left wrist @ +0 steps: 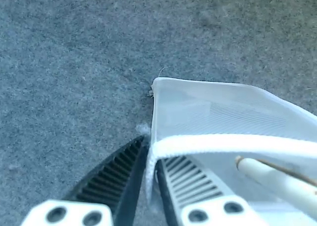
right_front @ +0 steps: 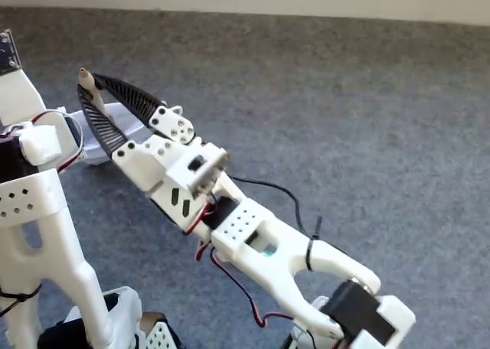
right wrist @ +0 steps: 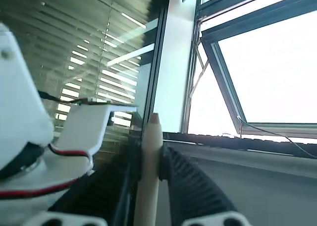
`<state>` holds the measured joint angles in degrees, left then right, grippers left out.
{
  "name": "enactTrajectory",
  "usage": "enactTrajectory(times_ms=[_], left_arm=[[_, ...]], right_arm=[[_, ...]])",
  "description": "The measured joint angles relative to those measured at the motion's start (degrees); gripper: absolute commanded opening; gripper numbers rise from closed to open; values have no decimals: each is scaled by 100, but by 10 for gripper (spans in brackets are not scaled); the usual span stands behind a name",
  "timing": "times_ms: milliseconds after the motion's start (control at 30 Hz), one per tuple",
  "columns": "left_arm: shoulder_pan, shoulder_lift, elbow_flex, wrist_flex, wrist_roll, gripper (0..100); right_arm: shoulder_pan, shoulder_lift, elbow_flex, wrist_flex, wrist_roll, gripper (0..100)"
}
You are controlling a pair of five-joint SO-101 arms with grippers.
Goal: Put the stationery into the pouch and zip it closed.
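Note:
My left gripper [left wrist: 151, 151] is shut on the rim of the white mesh pouch [left wrist: 223, 112], which it holds open above the grey carpet. A cream stick-shaped item [left wrist: 277, 179] lies in the pouch mouth. I cannot tell if it is the same pen that the right gripper holds. In the high view the pouch [right_front: 98, 148] shows partly behind both arms. My right gripper [right_front: 86, 90] is shut on a cream pen [right_front: 86, 79], its tip pointing up just over the pouch. In the right wrist view the pen [right wrist: 151, 161] stands between the black fingers [right wrist: 188, 181].
Grey carpet [right_front: 344, 104] covers the surface, with open room to the right and at the back. The left arm's white body [right_front: 38, 211] stands close beside the right arm [right_front: 260, 242]. Windows and blinds [right wrist: 99, 62] fill the background of the right wrist view.

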<state>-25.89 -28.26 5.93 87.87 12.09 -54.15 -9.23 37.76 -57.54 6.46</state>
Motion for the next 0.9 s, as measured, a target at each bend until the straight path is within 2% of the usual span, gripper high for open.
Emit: enactTrajectory(times_ms=[100,167,333,767,900], left_arm=[[0,0,0,0,0,8],[0,0,0,0,0,8],[0,0,0,0,0,8],[0,0,0,0,0,8],[0,0,0,0,0,8]], right_arm=[[-9,264,0,0,0,19],[-26,299,0,70,0,63],[-26,176,0,1125,0,149],[-88,-378,0,1442,0,146],[-246,-378,0,1486,0,39]])
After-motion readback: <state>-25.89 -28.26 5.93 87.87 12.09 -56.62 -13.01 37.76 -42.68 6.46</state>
